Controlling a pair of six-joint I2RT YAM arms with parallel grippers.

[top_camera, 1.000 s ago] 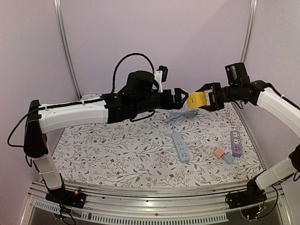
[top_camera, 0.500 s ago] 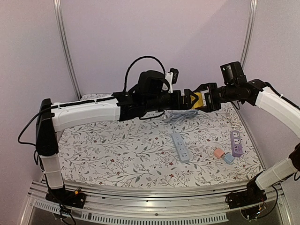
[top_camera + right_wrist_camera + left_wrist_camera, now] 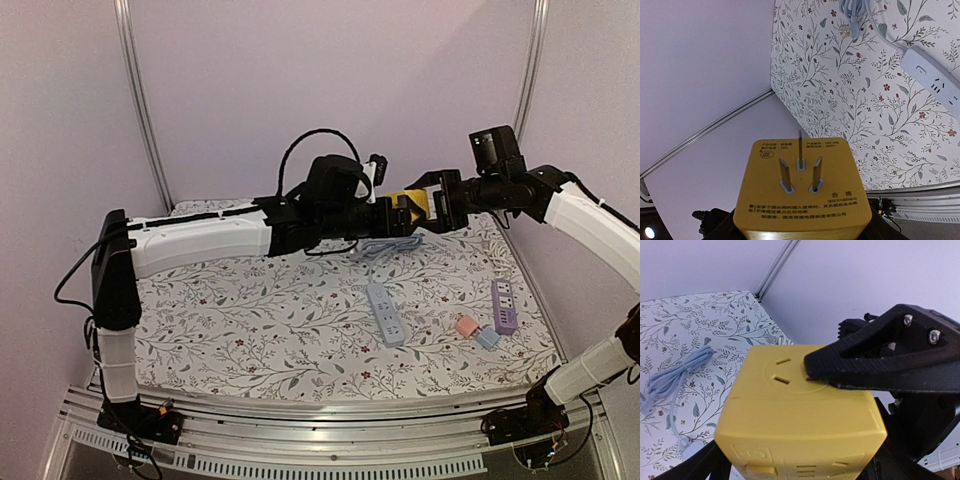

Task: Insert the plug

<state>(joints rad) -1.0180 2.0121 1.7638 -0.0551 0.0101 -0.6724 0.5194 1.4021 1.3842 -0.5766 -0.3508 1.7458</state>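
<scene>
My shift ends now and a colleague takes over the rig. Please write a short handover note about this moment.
Right pincer: shut on the yellow cube plug, held in the air, prongs bare.
Left pincer: at the cube's far side; whether it grips, I cannot tell.
Grey power strip lies on the table, nothing plugged in; purple strip to its right.
Done: plug lifted. Left: insert it into a strip.

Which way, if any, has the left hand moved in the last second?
Yes. Against the fixed pale grey power strip, the left hand has shifted right, reaching the yellow plastic cube adapter in the right hand.
</scene>
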